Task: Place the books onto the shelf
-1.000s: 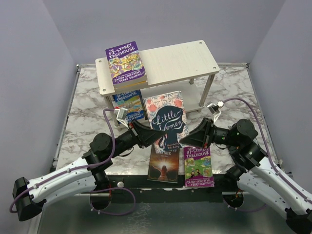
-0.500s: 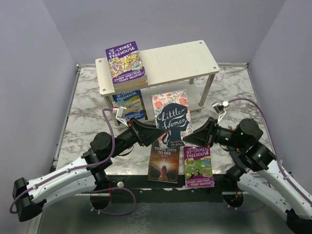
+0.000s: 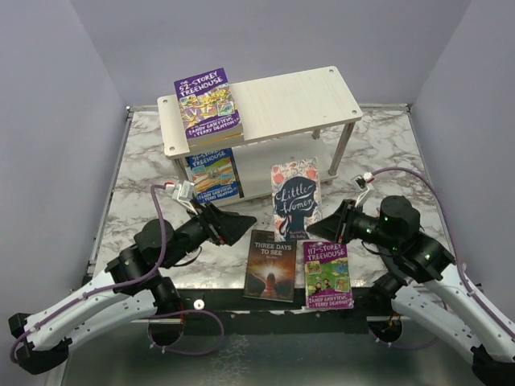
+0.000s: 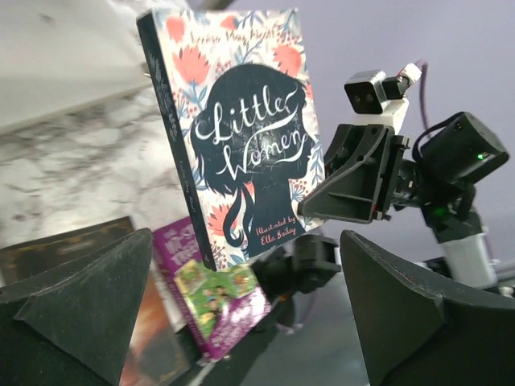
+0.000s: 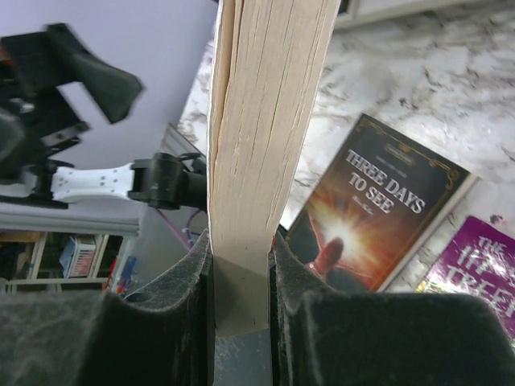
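Note:
My right gripper (image 3: 319, 231) is shut on the lower edge of the floral "Little Women" book (image 3: 295, 199), which stands upright above the table; its pale page edge (image 5: 265, 121) sits between my pads (image 5: 241, 281). To the left of that book my left gripper (image 3: 244, 219) is open and apart from it, and its view shows the cover (image 4: 241, 137) beyond the spread fingers (image 4: 88, 305). The pale wood shelf (image 3: 298, 96) carries a purple Treehouse book (image 3: 208, 104) on top and a blue one (image 3: 212, 174) on the lower tier.
Flat on the marble table near its front edge lie "Three Days to See" (image 3: 272, 265) and, to its right, a purple Treehouse book (image 3: 327, 274). Both lie just below the held book. Grey walls enclose the table on three sides.
My left gripper opened, let go of "Little Women" and drew back to the left. The right gripper kept its hold and the book shifted right, standing more upright.

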Available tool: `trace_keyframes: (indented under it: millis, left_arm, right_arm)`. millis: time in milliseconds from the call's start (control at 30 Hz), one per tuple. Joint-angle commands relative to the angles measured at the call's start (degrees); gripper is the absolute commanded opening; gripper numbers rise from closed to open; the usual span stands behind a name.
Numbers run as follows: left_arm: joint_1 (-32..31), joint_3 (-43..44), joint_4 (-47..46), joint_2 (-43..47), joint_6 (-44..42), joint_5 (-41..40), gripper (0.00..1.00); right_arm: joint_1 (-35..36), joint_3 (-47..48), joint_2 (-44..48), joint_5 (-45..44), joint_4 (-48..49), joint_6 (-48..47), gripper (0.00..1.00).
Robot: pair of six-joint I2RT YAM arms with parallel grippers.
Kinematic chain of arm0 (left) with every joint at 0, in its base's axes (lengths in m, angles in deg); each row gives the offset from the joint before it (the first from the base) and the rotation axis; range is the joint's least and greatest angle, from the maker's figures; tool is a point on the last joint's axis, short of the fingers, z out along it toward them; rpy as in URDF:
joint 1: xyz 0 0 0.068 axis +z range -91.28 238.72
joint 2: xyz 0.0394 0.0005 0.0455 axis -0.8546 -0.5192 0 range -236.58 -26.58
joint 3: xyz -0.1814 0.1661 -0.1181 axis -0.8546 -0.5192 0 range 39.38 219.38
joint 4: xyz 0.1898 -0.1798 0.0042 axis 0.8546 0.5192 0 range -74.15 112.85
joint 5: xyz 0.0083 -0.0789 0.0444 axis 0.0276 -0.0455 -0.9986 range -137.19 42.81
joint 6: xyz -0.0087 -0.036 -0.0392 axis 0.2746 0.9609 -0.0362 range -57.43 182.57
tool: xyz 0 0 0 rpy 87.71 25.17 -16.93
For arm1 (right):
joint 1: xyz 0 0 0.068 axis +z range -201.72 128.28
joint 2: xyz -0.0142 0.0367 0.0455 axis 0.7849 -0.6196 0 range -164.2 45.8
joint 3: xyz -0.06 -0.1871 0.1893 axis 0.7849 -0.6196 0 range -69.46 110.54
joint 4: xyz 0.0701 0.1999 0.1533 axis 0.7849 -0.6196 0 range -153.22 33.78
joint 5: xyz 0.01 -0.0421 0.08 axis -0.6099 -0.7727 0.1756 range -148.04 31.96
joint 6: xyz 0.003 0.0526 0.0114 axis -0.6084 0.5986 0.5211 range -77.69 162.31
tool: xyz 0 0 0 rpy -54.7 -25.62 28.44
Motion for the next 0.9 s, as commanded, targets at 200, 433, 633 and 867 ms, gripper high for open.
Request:
trace_keyframes:
  millis: [200, 433, 633, 867]
  left_arm:
    - [0.0, 10.1, 23.5, 2.4, -14.9, -10.5, 0.99]
    - [0.0, 9.1, 24.4, 5.2, -18.2, -12.7, 0.99]
    - [0.0, 7.7, 23.7, 6.0, -20.9, -12.4, 0.99]
    - [0.0, 6.3, 22.9, 5.5, -22.5, -9.8, 0.99]
  right_arm:
    - [0.0, 4.6, -6.0, -0.7, 0.4, -4.5, 0.01]
    - [0.0, 14.5, -7.1, 0.6, -4.6, -8.4, 0.01]
    - [0.0, 24.1, -11.9, -3.1, -6.9, -8.9, 0.01]
    - [0.0, 38.7, -23.1, -7.3, -10.6, -12.3, 0.01]
